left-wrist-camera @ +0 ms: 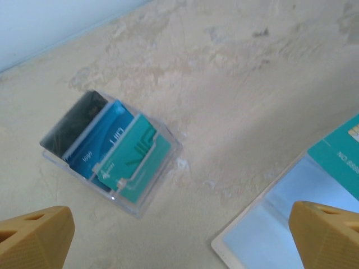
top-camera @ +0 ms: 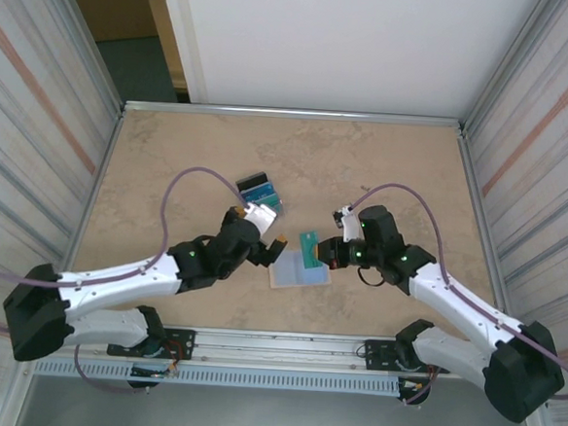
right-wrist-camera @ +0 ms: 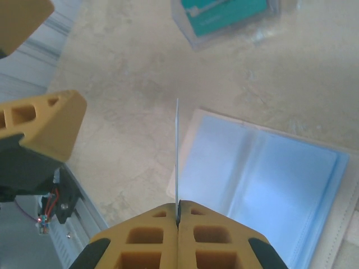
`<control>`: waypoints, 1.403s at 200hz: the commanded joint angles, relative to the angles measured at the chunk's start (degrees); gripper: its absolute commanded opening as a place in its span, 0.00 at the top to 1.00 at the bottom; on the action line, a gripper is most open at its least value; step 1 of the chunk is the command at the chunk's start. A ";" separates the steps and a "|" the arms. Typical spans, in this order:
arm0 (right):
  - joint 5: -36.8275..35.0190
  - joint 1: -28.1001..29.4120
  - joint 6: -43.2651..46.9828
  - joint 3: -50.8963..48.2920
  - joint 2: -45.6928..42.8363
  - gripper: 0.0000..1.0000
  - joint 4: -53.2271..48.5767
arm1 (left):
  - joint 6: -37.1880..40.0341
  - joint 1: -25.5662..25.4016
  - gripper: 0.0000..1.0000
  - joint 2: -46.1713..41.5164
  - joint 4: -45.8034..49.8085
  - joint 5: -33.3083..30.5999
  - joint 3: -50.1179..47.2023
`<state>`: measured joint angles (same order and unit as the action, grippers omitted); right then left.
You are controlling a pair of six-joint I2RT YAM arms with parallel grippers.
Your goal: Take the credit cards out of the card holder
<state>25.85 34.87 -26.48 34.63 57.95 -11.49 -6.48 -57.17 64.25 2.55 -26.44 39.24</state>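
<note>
Top external view: the right gripper (top-camera: 328, 252) is clamped shut on a teal card (top-camera: 310, 246), holding it raised just above the card holder (top-camera: 294, 274). The holder lies opened flat on the table (top-camera: 171, 156) below and ahead of those fingertips. The left gripper (top-camera: 261, 225) faces it from across the holder, spread wide and holding nothing. A clear tray (top-camera: 261, 190) sits just beyond its far finger, and this looks like the place where removed cards are stood. Left wrist view: the two orange fingers (left-wrist-camera: 33, 235) stand as far apart as they go, with bare table between them. Ahead and toward the left finger, the clear tray (left-wrist-camera: 147, 168) holds three credit cards (left-wrist-camera: 106, 143), black, blue and teal, leaning in a row on their edges. By the right finger is a corner of the card holder (left-wrist-camera: 263, 224) with its pale blue inner face up, and the held teal card (left-wrist-camera: 339, 148) hangs over it. The wide, empty stance suggests this arm is ready either to steady the holder or to take the card. Right wrist view: the right gripper (right-wrist-camera: 178, 216) has its jaws pressed together on the teal card (right-wrist-camera: 177, 157). The card is seen edge-on as a thin upright line, a pinch on a long edge that keeps it out of the pockets. The card holder (right-wrist-camera: 269, 174) lies open just ahead and to the right of the tips, and its visible pockets look empty, though I cannot be sure. The tray (right-wrist-camera: 224, 22) is farther ahead.
</note>
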 commanded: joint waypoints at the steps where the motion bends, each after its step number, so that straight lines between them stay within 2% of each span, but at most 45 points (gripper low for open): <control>1: -1.28 1.07 6.65 2.48 -3.38 1.00 -3.12 | 3.22 2.85 0.02 -4.01 -1.48 9.44 0.47; 36: 0.56 2.52 12.59 4.94 -4.35 1.00 -4.22 | 9.68 6.66 0.05 -6.83 1.54 22.41 3.01; 72: 5.92 3.94 18.16 8.41 -2.57 1.00 -6.27 | 13.46 10.85 0.17 -5.28 7.95 37.89 7.56; 129: 12.49 6.40 25.45 13.86 2.57 1.00 -11.46 | 20.52 12.10 0.31 -2.56 13.63 54.40 11.58; 177: 15.01 6.86 28.21 17.27 5.93 1.00 -14.21 | 23.33 12.08 0.49 0.02 17.49 58.92 13.40; 208: 15.82 6.92 28.79 18.18 6.60 1.00 -14.02 | 24.12 12.10 0.71 1.13 18.02 60.65 13.56; 241: 15.73 6.94 29.15 18.59 6.83 1.00 -13.98 | 24.89 12.08 1.00 1.95 18.28 61.11 13.84; 264: 14.88 6.96 29.12 17.97 6.19 1.00 -13.70 | 24.92 12.08 1.00 1.51 17.83 60.80 13.57; 280: 12.02 6.83 28.22 17.12 4.95 0.84 -12.59 | 24.05 12.08 1.00 0.57 16.99 60.30 12.70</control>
<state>39.24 41.30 2.17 50.94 64.69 -25.15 17.21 -45.41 65.80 20.34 33.76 51.31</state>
